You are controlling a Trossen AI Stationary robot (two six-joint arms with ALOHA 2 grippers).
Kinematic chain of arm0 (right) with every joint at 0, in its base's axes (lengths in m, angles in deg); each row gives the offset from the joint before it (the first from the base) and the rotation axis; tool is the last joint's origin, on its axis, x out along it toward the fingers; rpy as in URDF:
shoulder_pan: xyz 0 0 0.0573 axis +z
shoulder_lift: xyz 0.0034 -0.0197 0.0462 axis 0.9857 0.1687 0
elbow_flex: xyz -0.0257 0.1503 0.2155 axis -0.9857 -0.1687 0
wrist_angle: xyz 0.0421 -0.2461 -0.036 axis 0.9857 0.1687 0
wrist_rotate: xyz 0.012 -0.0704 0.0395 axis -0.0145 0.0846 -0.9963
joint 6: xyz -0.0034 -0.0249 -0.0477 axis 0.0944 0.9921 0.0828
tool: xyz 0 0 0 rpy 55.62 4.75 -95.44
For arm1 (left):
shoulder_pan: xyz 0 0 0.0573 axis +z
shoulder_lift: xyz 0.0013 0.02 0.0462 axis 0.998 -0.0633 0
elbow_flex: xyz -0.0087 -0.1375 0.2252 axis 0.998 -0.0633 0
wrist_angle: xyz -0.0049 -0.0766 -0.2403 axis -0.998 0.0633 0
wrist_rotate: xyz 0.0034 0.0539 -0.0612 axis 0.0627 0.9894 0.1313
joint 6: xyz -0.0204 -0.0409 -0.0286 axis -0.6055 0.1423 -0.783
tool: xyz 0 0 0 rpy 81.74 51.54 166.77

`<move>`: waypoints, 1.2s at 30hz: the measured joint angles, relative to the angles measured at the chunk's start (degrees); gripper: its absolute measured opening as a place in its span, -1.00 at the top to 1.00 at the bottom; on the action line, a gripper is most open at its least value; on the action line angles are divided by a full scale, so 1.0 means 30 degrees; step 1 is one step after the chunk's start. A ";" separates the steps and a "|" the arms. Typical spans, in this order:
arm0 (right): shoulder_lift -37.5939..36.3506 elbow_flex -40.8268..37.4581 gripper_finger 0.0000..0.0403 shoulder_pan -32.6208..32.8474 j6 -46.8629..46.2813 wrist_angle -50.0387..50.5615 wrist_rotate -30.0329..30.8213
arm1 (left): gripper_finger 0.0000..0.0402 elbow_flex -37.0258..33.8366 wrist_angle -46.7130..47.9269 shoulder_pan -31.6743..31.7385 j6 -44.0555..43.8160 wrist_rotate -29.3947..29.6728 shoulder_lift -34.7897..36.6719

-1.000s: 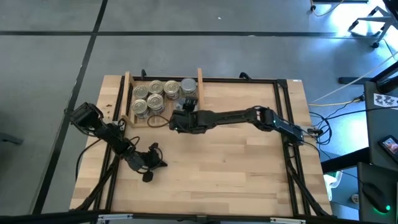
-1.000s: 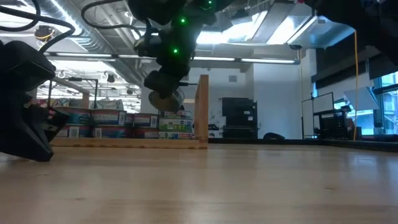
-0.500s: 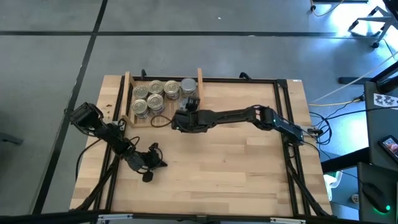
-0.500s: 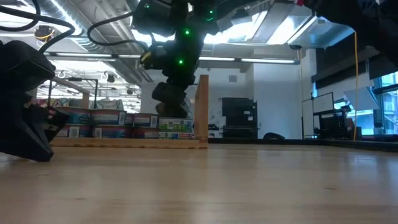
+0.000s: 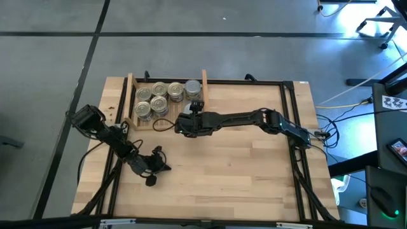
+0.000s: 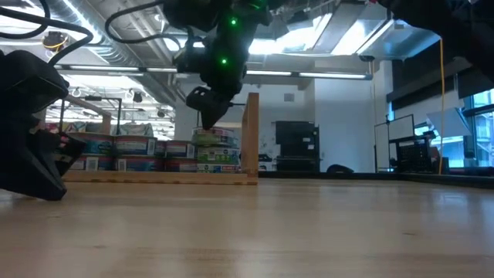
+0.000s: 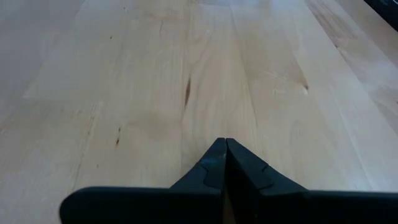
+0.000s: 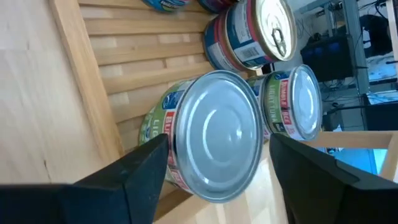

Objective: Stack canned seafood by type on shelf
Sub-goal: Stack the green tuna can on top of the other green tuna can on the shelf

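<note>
The shelf (image 5: 166, 102) stands at the far left part of the desk (image 5: 241, 165), with the canned seafood (image 5: 159, 100) grouped on its slatted base between the two upright boards. The right tool (image 5: 179, 124) sits at the shelf's front edge; in the right wrist view its fingers (image 8: 140, 171) stand apart on either side of a grey-topped, green-labelled tin (image 8: 214, 134), and no contact between finger and tin is seen, so the tool is judged open and not gripping. That tin rests upon another green-labelled tin in the low view (image 6: 214, 137), just beside the upright board. Near it stand a second grey-topped tin (image 8: 292, 102) and a blue-labelled tin with a golden pull-tab top (image 8: 252, 31). The tins are judged rigid and moderately heavy, with smooth walls and lids that could slip; hold should be taken across the side wall, square, not on the lid. The left tool (image 5: 152, 172) rests closed, holding nothing, at the desk's near left.
</note>
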 joint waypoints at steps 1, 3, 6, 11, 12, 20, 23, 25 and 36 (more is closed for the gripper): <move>0.0000 0.0099 -0.39 -0.0003 -0.0032 0.0194 0.0063 | 0.96 0.0000 0.0000 0.0000 -0.0007 -0.0006 0.0000; -0.0015 0.0117 -0.40 -0.0015 -0.0058 0.0238 0.0070 | 0.96 0.0000 0.0000 0.0000 -0.0079 -0.0006 0.0000; -0.0015 0.0117 -0.40 -0.0015 -0.0058 0.0352 0.0099 | 0.96 0.0004 -0.0033 0.0000 -0.0168 -0.0002 -0.0007; -0.0015 0.0117 -0.40 -0.0015 -0.0561 0.0399 0.1387 | 0.96 0.0007 -0.0066 0.0000 -0.0491 -0.0006 -0.0007; -0.0015 0.0117 -0.40 -0.0015 -0.0557 0.0373 0.1597 | 0.96 0.0007 -0.0066 0.0000 -0.0503 -0.0006 -0.0007; -0.0015 0.0110 -0.40 0.0074 -0.0575 -0.0152 -0.0512 | 0.96 0.0007 -0.0080 0.0001 -0.0525 -0.0006 -0.0007; -0.0015 0.0110 -0.38 0.0176 -0.0544 -0.0543 -0.0576 | 0.96 0.0007 -0.0085 0.0007 -0.0525 -0.0006 -0.0007; -0.0015 0.0047 -0.34 0.0150 -0.0513 -0.0539 -0.0122 | 0.96 0.0007 -0.0087 0.0007 -0.0525 -0.0006 -0.0007; -0.0019 -0.0408 -0.10 -0.0089 -0.0392 -0.0433 0.1453 | 0.96 0.0007 -0.0126 0.0007 -0.0507 -0.0008 -0.0007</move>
